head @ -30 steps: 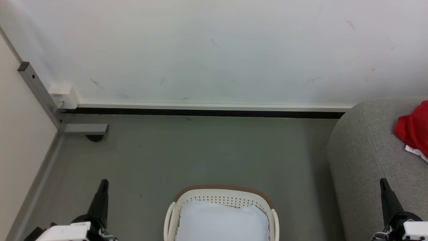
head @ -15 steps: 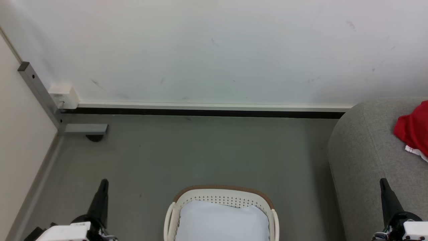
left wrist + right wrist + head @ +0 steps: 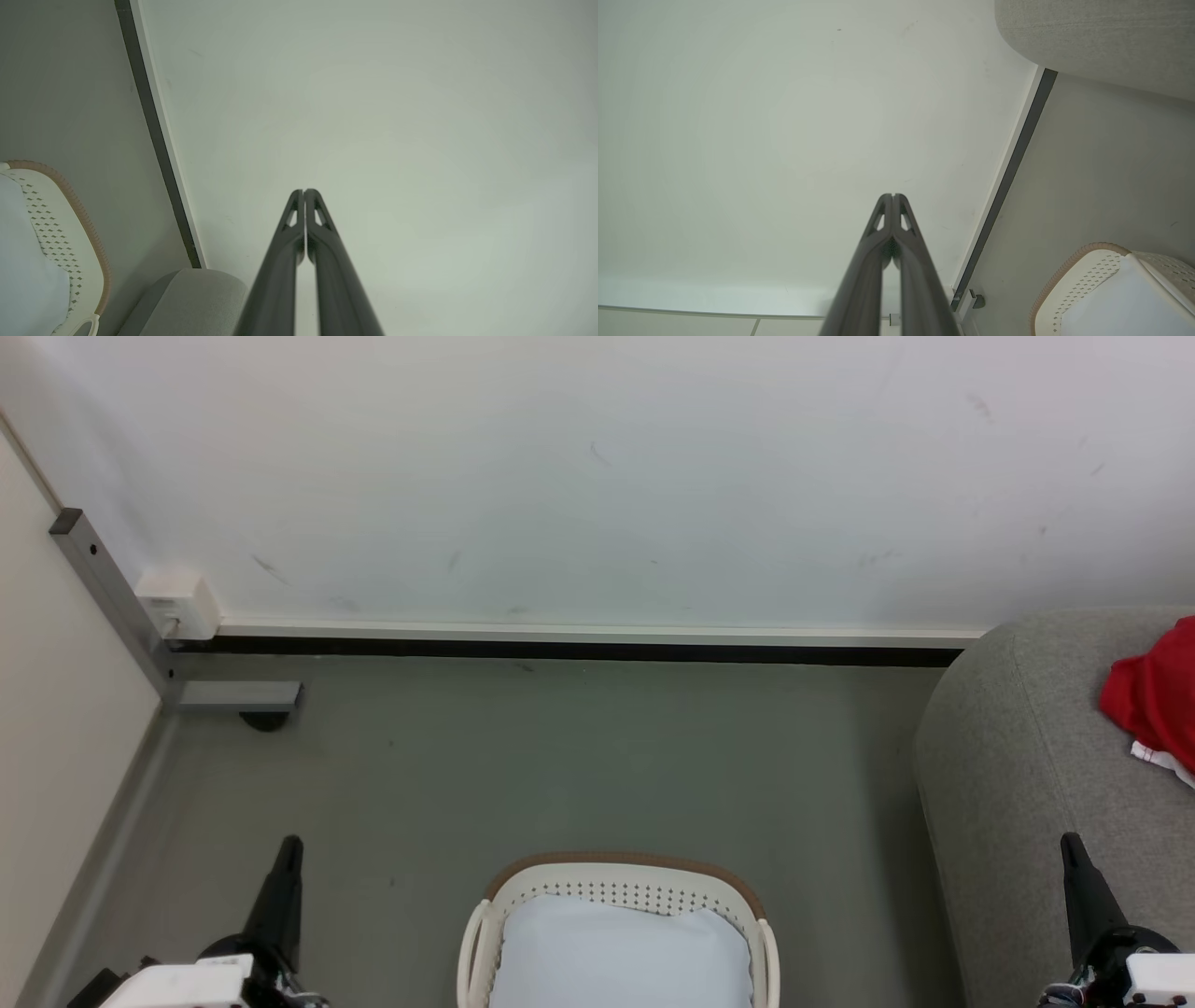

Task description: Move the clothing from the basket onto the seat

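Left pincer (image 3: 289, 859): closed tight, fingers pressed together, holding nothing.
Right pincer (image 3: 1074, 868): also closed tight and empty, and it is held up high, above the level of the seat.
Clothing (image 3: 1153, 695): it lies on the seat (image 3: 1008, 756), ahead of your right pincer, off to its right and well apart from it. The head view's edge cuts it off, so you cannot tell how much of it rests there.
Basket (image 3: 621, 870): it is on the floor between your two pincers, with a pale blue-white cloth (image 3: 616, 952) in it and no red visible.
Progress: the move looks done to me.
Risk, wrong item: if you reach into the basket now, you will probably grab the pale cloth, which is not the task's garment.
Risk, dragging: if you lower the right pincer and swing it forward and right across the cushion, it could snag the red fabric and pull it off the seat.
Risk, collision: if the right pincer is lowered close to the upholstery, a turn at the waist may rub it along the seat.
Risk, basket: sweeping either pincer inward down low could tip it.
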### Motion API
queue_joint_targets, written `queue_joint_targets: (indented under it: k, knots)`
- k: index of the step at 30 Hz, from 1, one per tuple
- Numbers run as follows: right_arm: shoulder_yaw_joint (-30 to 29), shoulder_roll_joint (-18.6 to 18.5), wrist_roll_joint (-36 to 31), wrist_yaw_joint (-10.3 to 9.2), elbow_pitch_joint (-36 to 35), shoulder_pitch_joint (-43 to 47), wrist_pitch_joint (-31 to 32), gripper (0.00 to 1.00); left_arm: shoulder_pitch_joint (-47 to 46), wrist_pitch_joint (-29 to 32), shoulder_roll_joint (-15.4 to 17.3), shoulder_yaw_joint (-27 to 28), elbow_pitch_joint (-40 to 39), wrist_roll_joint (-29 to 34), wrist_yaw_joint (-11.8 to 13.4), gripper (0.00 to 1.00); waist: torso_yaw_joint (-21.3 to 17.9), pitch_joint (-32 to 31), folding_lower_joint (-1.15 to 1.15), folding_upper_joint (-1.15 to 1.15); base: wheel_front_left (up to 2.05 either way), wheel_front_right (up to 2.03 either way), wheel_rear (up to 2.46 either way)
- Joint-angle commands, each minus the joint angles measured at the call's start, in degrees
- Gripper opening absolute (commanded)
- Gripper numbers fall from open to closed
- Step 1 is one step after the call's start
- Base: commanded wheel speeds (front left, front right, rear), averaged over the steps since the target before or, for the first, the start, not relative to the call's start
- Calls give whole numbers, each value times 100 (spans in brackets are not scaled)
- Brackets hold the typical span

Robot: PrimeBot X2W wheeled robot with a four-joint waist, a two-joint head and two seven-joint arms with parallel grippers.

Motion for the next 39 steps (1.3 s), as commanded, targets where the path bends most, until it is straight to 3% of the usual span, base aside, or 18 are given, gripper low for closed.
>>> queue_joint_targets:
  k: [1,39]
  knots:
    - [-22,-2,2,-12,-29,-72,18,0,-48,21,11,10,-19,-78,-6,0,0,0,0,0,0,0,0]
    - [-22,-2,1,-12,-29,-72,18,0,-48,21,11,9,-20,-78,-6,0,0,0,0,0,0,0,0]
